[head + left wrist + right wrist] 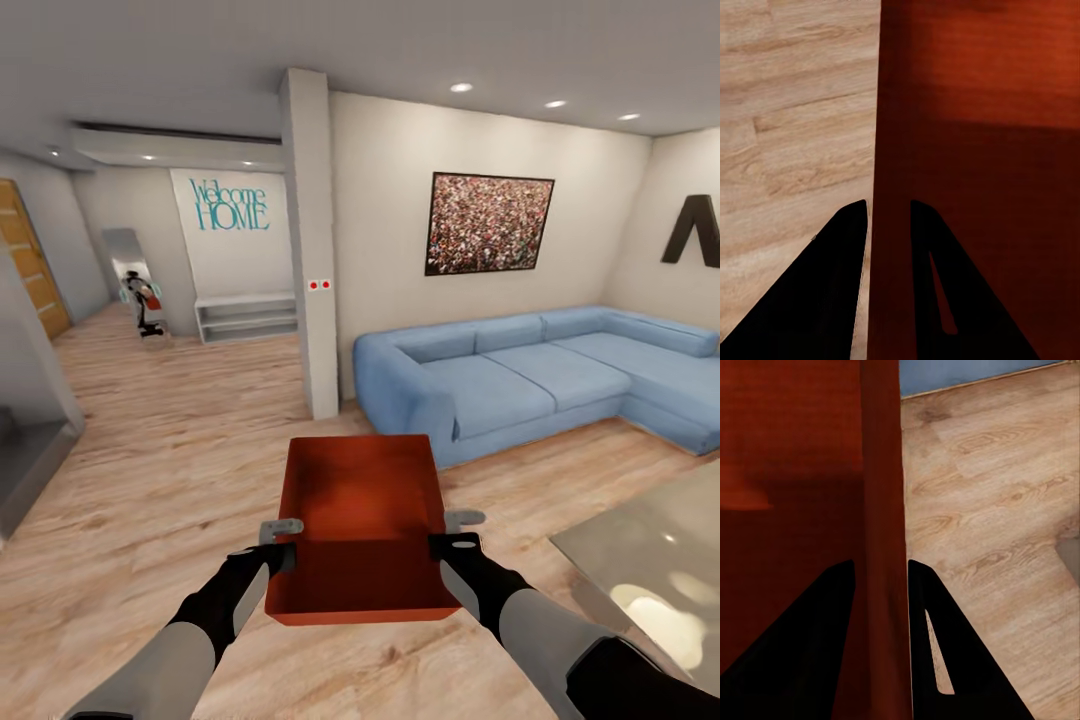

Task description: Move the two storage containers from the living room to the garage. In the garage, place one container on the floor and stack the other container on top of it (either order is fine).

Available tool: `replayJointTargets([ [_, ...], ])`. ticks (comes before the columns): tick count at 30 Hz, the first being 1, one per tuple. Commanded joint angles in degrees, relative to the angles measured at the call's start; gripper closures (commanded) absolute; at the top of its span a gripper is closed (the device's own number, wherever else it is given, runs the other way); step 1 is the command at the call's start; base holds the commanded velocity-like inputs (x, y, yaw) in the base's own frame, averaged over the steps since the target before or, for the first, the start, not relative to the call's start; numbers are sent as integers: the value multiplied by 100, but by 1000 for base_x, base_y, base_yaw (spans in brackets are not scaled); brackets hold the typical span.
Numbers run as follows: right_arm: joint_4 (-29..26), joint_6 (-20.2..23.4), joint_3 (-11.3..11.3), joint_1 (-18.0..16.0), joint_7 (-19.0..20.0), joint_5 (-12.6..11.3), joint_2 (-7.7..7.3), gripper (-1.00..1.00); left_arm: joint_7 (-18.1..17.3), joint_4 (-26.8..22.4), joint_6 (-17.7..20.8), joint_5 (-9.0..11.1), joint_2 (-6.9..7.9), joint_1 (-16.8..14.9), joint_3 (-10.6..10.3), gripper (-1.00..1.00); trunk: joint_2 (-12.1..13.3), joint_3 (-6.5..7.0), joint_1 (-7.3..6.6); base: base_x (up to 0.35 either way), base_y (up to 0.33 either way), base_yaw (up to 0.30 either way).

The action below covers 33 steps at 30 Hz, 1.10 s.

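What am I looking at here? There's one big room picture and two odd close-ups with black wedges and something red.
The big picture comes from a camera on a simulated robot's head, looking down over its two arms. Between them it carries an orange-red storage container, an open box, above the living room's wood plank floor, near a blue sofa. The close-ups come from cameras on each wrist. The black wedges are gripper fingers: the left gripper pinches one side wall of the box, one finger inside, one outside. The right gripper does the same on the opposite wall.
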Motion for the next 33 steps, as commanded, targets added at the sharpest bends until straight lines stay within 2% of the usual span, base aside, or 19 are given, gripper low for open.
replayJointTargets([
  [1,32,48,81,-6,-91,-18,-15,100,97,-24,41,-122,5,-5,5,100,-14,-13,4,0,0,286],
  [33,30,57,89,-6,-109,-3,-15,100,95,-24,17,-122,7,-5,7,100,-14,-13,4,0,0,286],
])
